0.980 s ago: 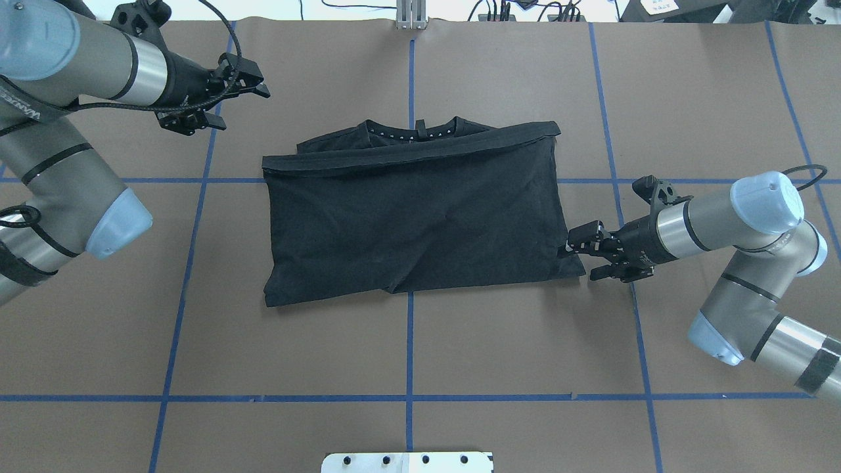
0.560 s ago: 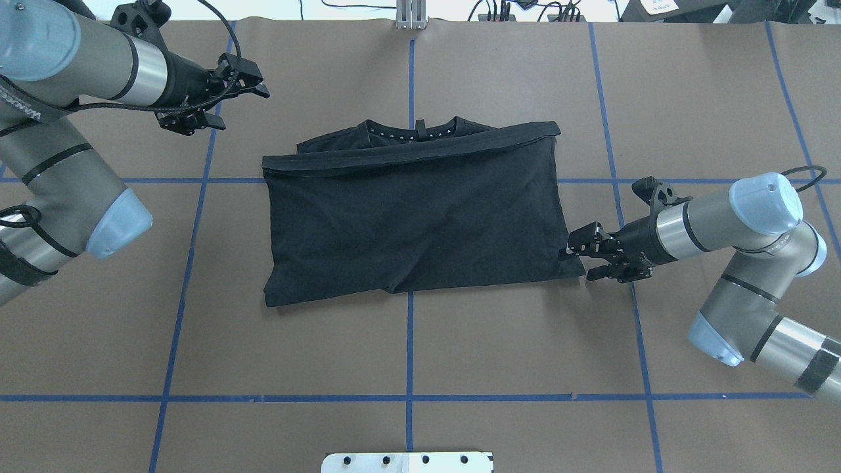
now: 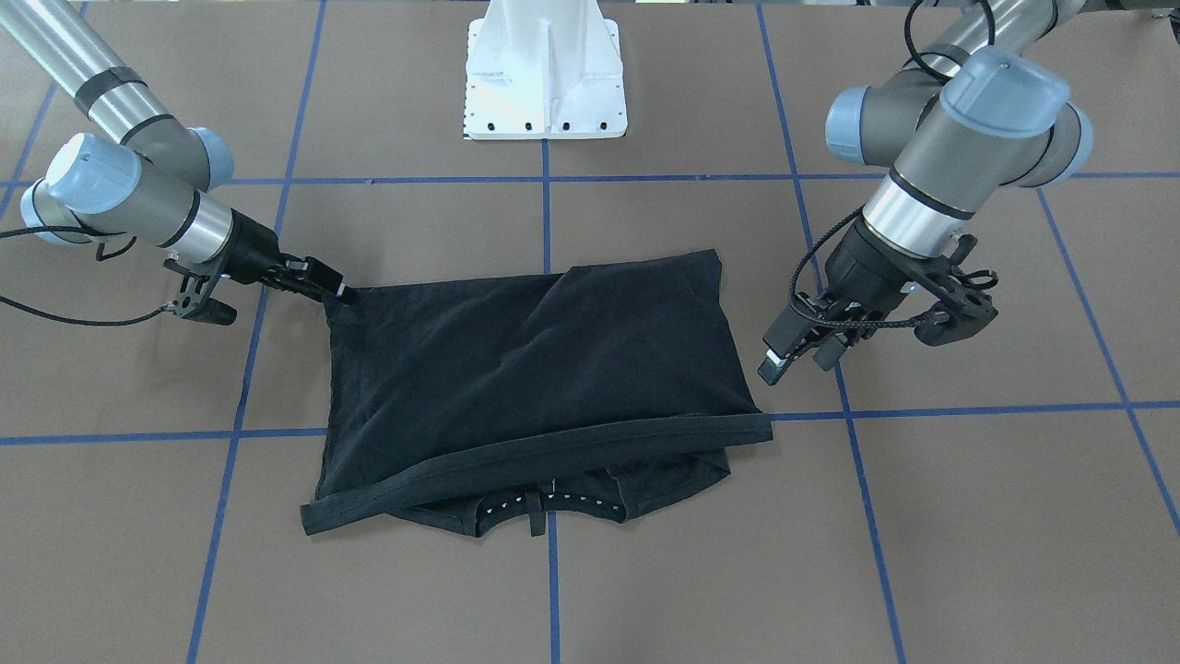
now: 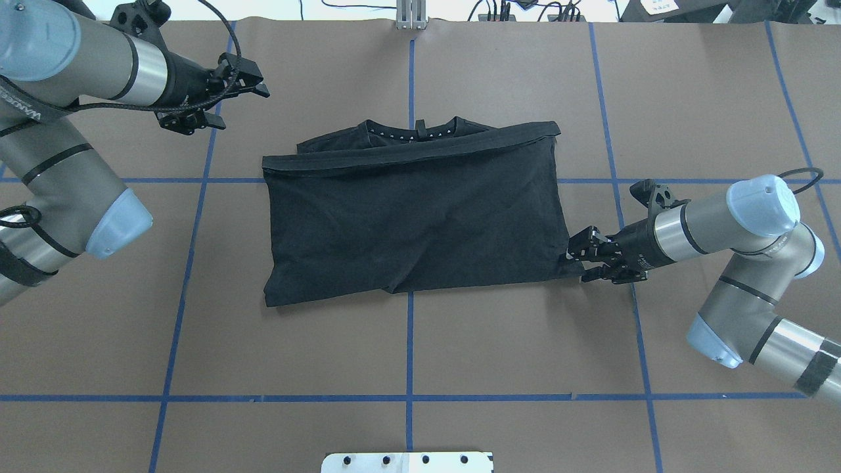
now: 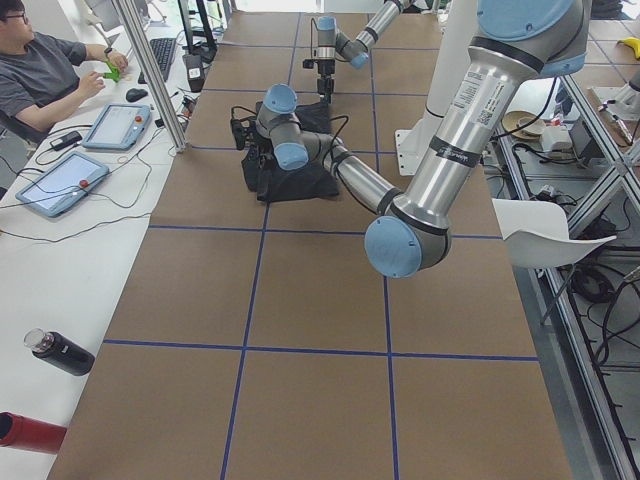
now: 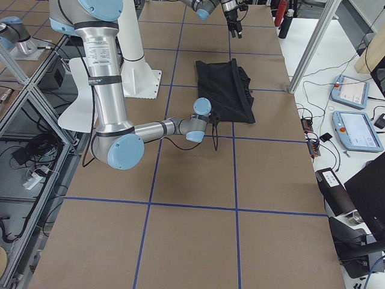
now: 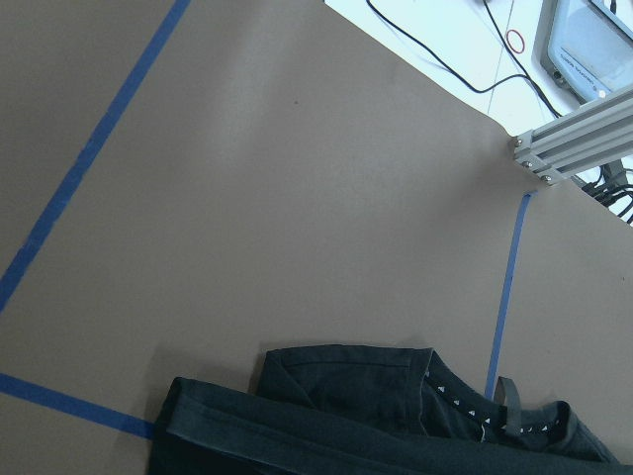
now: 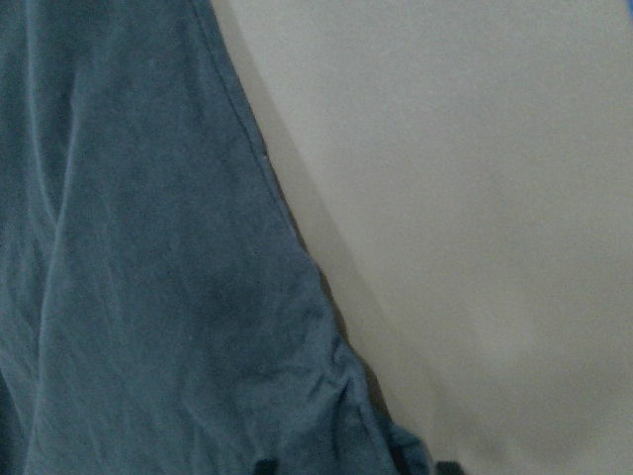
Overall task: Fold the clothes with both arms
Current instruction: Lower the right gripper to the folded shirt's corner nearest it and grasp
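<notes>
Right tool now a shade closer in, closing on T-shirt corner; left tool wide, well apart.

Folded black T-shirt flat on brown table

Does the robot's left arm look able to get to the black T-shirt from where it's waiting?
Probably yes. The left gripper hangs open just off the T-shirt near its collar-side corner, with only bare table between them.
</notes>
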`<state>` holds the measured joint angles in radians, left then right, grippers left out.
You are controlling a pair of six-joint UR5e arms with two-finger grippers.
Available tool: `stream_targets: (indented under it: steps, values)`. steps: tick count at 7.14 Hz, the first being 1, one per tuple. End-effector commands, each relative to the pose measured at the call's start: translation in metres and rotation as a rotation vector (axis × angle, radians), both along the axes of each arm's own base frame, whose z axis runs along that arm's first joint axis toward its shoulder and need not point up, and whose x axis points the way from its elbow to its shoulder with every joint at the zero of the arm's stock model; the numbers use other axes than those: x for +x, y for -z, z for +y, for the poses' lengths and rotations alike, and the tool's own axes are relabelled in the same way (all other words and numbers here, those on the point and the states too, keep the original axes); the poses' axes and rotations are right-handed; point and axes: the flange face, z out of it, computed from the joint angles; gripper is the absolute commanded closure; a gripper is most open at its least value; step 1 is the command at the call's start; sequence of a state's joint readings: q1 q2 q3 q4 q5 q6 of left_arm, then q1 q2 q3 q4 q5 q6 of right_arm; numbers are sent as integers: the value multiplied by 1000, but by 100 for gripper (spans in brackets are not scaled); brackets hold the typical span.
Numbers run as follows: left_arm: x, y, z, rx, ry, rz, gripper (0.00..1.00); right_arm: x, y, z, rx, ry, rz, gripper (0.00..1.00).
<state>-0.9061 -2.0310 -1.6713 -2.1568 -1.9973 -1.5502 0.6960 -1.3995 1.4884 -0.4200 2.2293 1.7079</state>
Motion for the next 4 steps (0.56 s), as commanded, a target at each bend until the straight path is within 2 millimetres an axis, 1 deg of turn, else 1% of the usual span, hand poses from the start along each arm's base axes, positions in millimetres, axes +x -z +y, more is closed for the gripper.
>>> stream_targets:
  steps: [1,2,3,4]
  values:
    - [1,-1,0,-1,-1,-2,0,1,3,1,0,16,-9,100]
    - [0,-1,-1,-1,0,-2,1,2,1,4,11,25,-8,100]
    - [0,0,0,1,0,0,1,4,11,11,20,57,-32,100]
    - [-1,2,1,4,0,2,1,16,35,25,29,141,-85,100]
